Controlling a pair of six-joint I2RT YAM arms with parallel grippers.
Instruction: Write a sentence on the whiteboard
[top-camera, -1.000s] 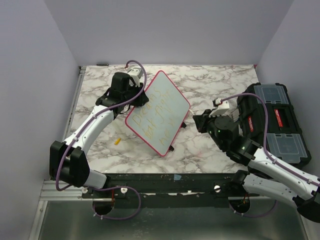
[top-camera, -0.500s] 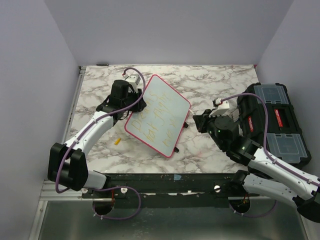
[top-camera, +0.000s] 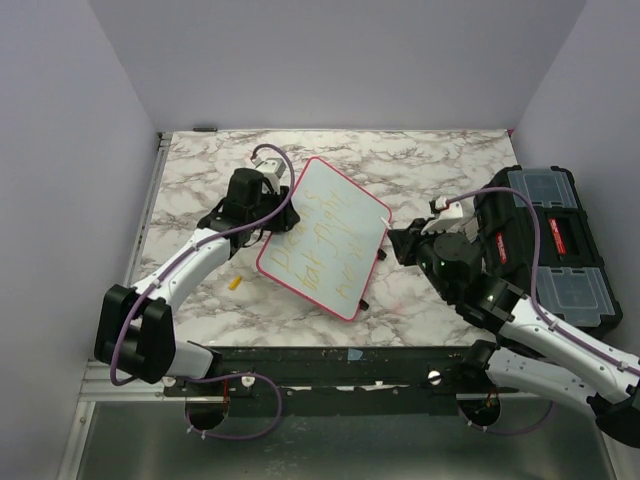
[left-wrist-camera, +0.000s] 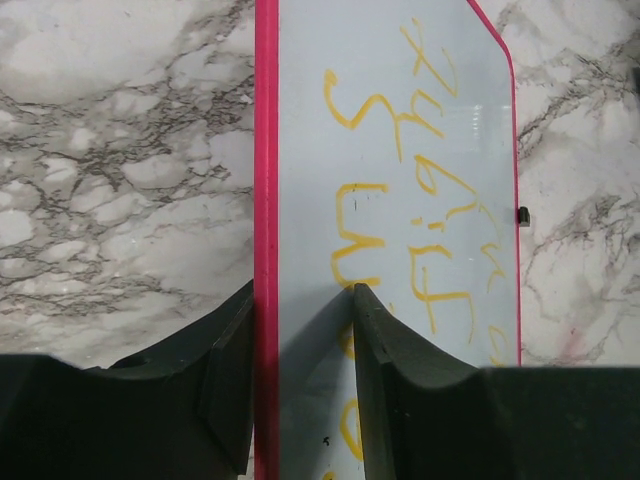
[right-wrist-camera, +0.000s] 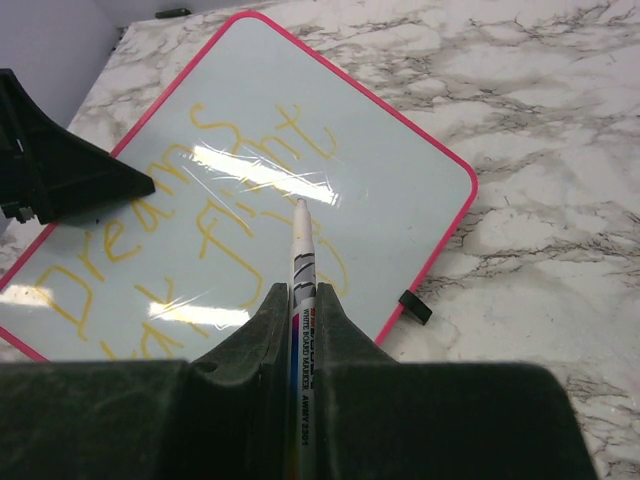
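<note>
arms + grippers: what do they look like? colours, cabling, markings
The left arm and right arm have white links with black joints. A purple cable loops along each. The right arm shows small green lights. The fingers are matte black, thick and wedge-shaped, with rounded tips. No markings are legible.

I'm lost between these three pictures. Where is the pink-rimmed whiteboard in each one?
Top external: the whiteboard sits mid-table, between the two arms.
Left wrist: the whiteboard fills the centre and right, its pink edge clamped by the left fingers.
Right wrist: the whiteboard is upper left and centre, beyond the marker tip.
Shared landmark: the yellow sentence on its face.
</note>
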